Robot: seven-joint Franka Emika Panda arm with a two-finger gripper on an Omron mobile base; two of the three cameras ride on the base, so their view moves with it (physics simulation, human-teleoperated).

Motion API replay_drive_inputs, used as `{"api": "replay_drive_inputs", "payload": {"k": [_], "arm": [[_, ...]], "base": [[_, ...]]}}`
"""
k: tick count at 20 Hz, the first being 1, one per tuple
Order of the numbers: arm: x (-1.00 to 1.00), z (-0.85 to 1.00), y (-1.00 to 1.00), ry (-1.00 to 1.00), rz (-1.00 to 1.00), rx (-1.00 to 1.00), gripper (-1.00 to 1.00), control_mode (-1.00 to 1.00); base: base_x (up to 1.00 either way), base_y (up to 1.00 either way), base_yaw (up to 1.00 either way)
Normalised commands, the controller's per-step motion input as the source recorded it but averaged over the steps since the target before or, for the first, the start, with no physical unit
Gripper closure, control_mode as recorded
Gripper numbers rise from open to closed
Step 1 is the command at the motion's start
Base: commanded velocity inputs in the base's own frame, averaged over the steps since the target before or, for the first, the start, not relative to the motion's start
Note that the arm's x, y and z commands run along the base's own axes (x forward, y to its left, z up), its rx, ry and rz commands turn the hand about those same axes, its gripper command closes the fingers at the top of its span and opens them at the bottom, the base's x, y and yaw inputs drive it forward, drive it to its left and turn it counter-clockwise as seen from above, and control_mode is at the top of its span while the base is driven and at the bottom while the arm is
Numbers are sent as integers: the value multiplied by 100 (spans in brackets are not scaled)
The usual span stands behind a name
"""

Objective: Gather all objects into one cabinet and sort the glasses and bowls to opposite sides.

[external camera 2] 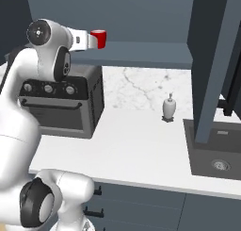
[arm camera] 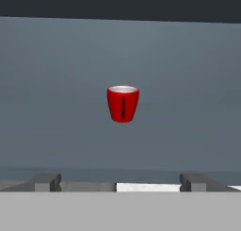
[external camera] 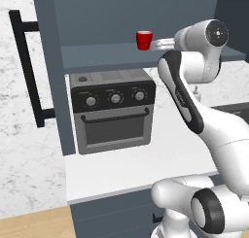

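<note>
No legible text, label, brand, number or sign appears on any surface. The toaster oven (external camera: 113, 110) carries three dial knobs on its front panel; any markings around them are too blurred to read.

You see the red cup (external camera: 144, 40) upright at the front edge of the slate-blue cabinet (external camera: 97, 57) shelf, pale inside, a dark vertical stripe down its side in your hand view. The cabinet front is open, shelf flat and dark.
</note>
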Motion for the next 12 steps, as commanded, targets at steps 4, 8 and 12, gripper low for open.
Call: {"api": "replay_drive_inputs", "payload": {"k": [4,8,12], "arm": [[58,0,0,6,0,0,-100,-100],[45,-1,0,4,0,0,-100,-100],[25,-17,0,0,0,0,-100,-100]], "base": [[0,0,0],[0,0,0],[0,0,0]]}}
